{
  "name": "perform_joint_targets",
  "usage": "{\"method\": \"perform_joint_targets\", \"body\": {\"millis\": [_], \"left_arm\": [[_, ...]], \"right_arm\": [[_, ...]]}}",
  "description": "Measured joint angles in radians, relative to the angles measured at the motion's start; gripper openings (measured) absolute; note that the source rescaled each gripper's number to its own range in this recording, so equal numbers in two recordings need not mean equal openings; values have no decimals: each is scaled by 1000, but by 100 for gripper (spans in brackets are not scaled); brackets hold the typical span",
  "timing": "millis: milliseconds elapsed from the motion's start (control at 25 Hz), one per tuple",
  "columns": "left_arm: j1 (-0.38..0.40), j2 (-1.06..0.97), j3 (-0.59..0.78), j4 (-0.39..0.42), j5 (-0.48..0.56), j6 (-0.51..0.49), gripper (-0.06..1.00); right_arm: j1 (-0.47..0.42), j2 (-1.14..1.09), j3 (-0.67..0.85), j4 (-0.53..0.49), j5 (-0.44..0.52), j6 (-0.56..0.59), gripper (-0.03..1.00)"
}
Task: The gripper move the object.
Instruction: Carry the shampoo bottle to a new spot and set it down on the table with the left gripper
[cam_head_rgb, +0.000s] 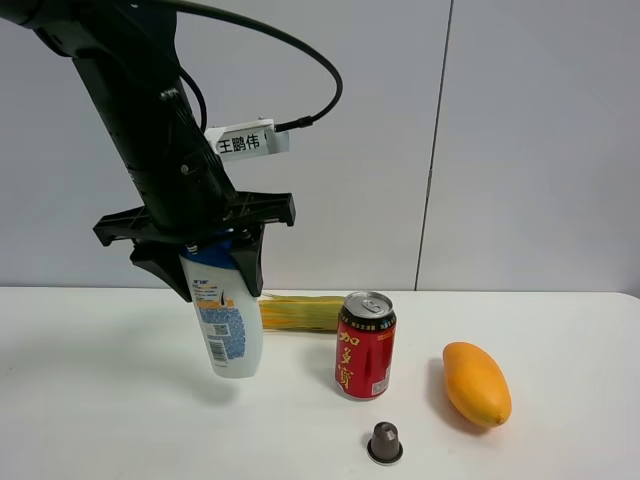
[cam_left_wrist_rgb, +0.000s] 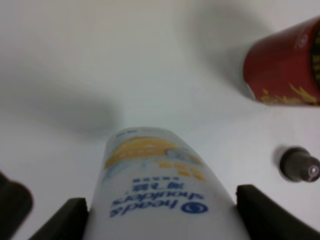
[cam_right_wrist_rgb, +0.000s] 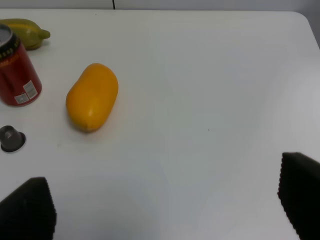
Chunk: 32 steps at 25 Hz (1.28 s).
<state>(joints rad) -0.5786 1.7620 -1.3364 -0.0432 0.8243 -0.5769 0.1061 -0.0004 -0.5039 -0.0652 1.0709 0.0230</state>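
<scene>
Item: shampoo bottle (cam_head_rgb: 228, 325), tilted, cap end clenched in left gripper (cam_head_rgb: 215, 285) jaws; hold firm, steer clear of red can (cam_head_rgb: 365, 345), set down upright.

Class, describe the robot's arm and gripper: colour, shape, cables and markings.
The thick black arm ends in a large black two-fingered claw gripper with a wide crossbar. A black cable loops beside it, near a white tag printed with Chinese characters.

red can (cam_head_rgb: 365, 345): upright on white tabletop (cam_head_rgb: 100, 400)
mango (cam_head_rgb: 476, 383): beside can
little dark cup (cam_head_rgb: 385, 443): in front of can
yellow-green thing (cam_head_rgb: 300, 312): behind can
</scene>
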Motion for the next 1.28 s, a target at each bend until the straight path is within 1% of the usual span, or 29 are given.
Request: {"method": "perform_joint_targets", "body": {"millis": [160,360,440,560,640,880,1120,1280], "left_arm": [[42,13,0,-1,-16,-28,0],[92,28,0,-1,-64,-35,0],[112,40,0,-1,-69,-26,0],[132,64,0,0,-72,14,0],[138,74,0,1,-84,34,0],[159,80,0,-13,-94,48,0],[159,93,0,-32,-88,64,0],[159,128,0,-43,-88,96,0]], "right_arm": [[0,0,0,0,0,0,100],[0,0,0,0,0,0,100],[0,0,0,0,0,0,100],[0,0,0,0,0,0,100],[0,0,0,0,0,0,100],[0,0,0,0,0,0,100],[0,0,0,0,0,0,100],[0,0,0,0,0,0,100]]}}
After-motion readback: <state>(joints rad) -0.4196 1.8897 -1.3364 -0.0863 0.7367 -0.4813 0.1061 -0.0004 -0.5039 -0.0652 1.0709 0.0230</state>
